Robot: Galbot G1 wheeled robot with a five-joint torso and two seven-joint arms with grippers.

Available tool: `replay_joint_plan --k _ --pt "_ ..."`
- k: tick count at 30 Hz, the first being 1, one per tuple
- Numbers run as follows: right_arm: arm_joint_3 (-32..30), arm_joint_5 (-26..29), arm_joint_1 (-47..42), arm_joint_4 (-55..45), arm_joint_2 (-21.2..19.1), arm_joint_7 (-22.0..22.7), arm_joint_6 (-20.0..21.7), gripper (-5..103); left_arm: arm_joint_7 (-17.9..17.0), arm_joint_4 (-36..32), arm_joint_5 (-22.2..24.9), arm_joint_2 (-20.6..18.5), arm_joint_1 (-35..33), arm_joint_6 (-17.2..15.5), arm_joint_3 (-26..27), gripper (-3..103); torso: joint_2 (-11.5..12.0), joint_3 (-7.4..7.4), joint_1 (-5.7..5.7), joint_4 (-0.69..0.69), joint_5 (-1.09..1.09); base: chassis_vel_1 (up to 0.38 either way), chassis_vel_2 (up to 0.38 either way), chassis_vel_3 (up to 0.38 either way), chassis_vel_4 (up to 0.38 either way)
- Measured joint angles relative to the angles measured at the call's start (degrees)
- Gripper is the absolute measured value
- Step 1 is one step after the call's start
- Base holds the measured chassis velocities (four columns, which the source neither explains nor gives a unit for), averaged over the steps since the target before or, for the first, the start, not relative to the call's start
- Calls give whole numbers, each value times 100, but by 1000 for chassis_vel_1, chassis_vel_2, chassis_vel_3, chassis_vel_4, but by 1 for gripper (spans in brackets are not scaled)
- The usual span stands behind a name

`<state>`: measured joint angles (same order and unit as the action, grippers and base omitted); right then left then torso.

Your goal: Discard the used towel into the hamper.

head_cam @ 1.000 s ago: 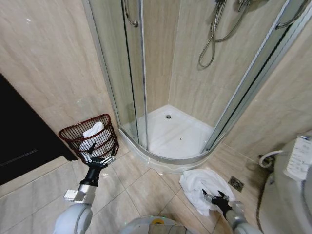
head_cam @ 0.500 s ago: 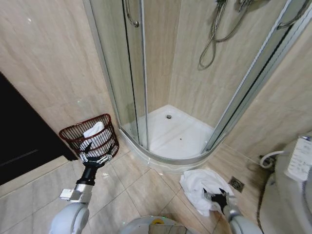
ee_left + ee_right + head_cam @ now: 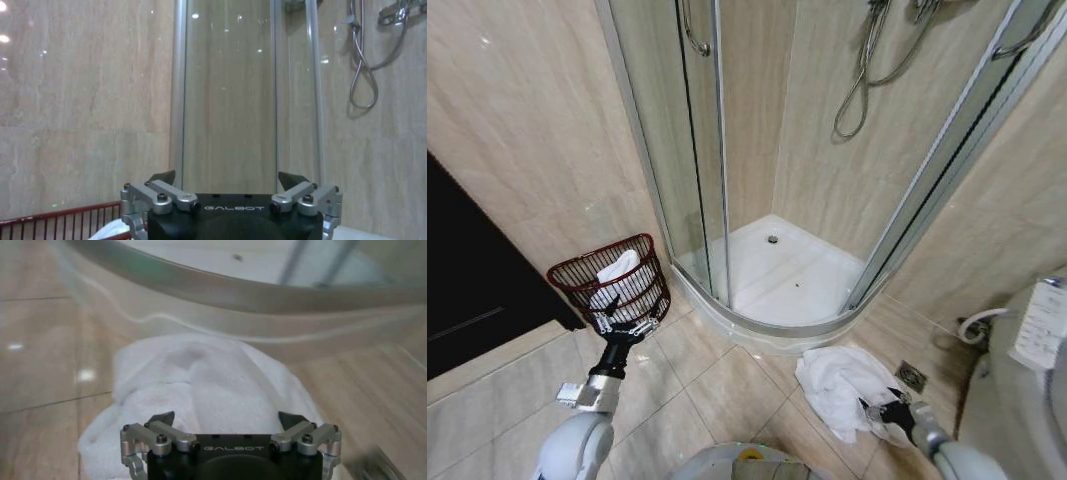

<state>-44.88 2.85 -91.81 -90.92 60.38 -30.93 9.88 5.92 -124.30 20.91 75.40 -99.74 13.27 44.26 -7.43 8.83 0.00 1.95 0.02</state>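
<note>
The used towel (image 3: pixel 839 382) is a crumpled white heap on the floor tiles in front of the shower tray. My right gripper (image 3: pixel 892 411) sits low at the heap's near right edge, fingers open, and the right wrist view shows the towel (image 3: pixel 200 385) spread just ahead of the right gripper (image 3: pixel 227 418). The hamper (image 3: pixel 577 272), a dark reddish-brown basket, stands by the wall left of the shower door with another white cloth (image 3: pixel 617 270) in it. My left gripper (image 3: pixel 627 326) hovers open just in front of the hamper; the left wrist view catches the hamper rim (image 3: pixel 53 218) beside the left gripper (image 3: pixel 228 177).
A curved glass shower enclosure (image 3: pixel 717 160) with a raised white tray (image 3: pixel 787 275) fills the middle. A toilet (image 3: pixel 1027 370) stands at the right, with a floor drain (image 3: pixel 912 376) beside the towel. A dark doorway (image 3: pixel 467 280) is at the left. Open tiles (image 3: pixel 717 390) lie between hamper and towel.
My right gripper has slid a little to the right and nearer along the towel's edge. The left arm has barely shifted, and both towels lie as before.
</note>
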Motion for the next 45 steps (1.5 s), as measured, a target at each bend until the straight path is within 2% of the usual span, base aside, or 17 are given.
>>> replay_joint_plan --k 1,5,11,21,23,26,29,30,32,33,34,37,38,40,41,43,45 --pt "60 -64 137 168 -70 -190 -197 100 5 -2 0 0 -3 -10 12 100 0 0 0 1 2 0 0 0 0" --pt "319 -271 477 504 -261 -396 -379 100 48 -41 -15 16 -13 -50 46 100 0 0 0 2 -4 0 0 0 0" --pt "739 -482 963 980 -398 -420 -364 100 65 -113 -121 69 -10 -132 53 100 0 0 0 2 -2 0 0 0 0" --pt "1152 -855 1580 1622 -365 -399 -373 102 71 -161 -313 180 14 -209 23 100 0 0 0 0 -2 0 0 0 0" --pt "1207 -899 1665 1690 -359 -410 -373 99 71 -162 -345 208 29 -223 9 100 0 0 0 1 -2 0 0 0 0" --pt "1354 -906 1849 1865 -329 -377 -313 89 69 -186 -431 282 70 -262 -8 100 0 0 0 0 -3 0 0 0 0" --pt "1380 -868 1926 1971 -276 -332 -297 85 69 -219 -439 300 71 -282 13 100 0 0 0 0 -3 0 0 0 0" --pt "1391 -759 1978 2065 -218 -273 -290 74 69 -265 -435 310 61 -290 73 100 -1 0 0 1 -2 0 0 0 0" --pt "1393 -708 1975 2073 -200 -256 -278 74 68 -295 -427 311 48 -293 121 100 0 0 0 0 -2 0 0 0 0" --pt "1393 -673 1963 2072 -186 -252 -275 68 68 -325 -420 311 34 -294 160 100 -1 0 0 1 -3 0 0 0 0" --pt "1393 -673 1963 2072 -186 -252 -275 68 68 -325 -420 311 34 -294 160 100 -1 0 0 1 -3 0 0 0 0" --pt "1385 -630 1947 2111 -151 -250 -298 52 68 -431 -420 333 -11 -298 244 100 -1 0 0 1 -4 0 0 0 0" --pt "1385 -630 1947 2111 -151 -250 -298 52 68 -431 -420 333 -11 -298 244 100 -1 0 0 1 -4 0 0 0 0" --pt "1398 -617 1989 2229 -121 -247 -363 41 68 -497 -425 375 -18 -340 282 100 -1 0 0 0 -3 0 0 0 0" --pt "1398 -617 1989 2229 -121 -247 -363 41 68 -497 -425 375 -18 -340 282 100 -1 0 0 0 -3 0 0 0 0" --pt "1403 -579 2053 2336 -59 -214 -430 31 68 -514 -450 411 -11 -376 292 100 -1 0 0 0 -4 0 0 0 0" --pt "1404 -524 2065 2356 -22 -155 -432 27 67 -516 -470 432 -8 -385 290 100 -1 0 0 1 -3 0 0 0 0"
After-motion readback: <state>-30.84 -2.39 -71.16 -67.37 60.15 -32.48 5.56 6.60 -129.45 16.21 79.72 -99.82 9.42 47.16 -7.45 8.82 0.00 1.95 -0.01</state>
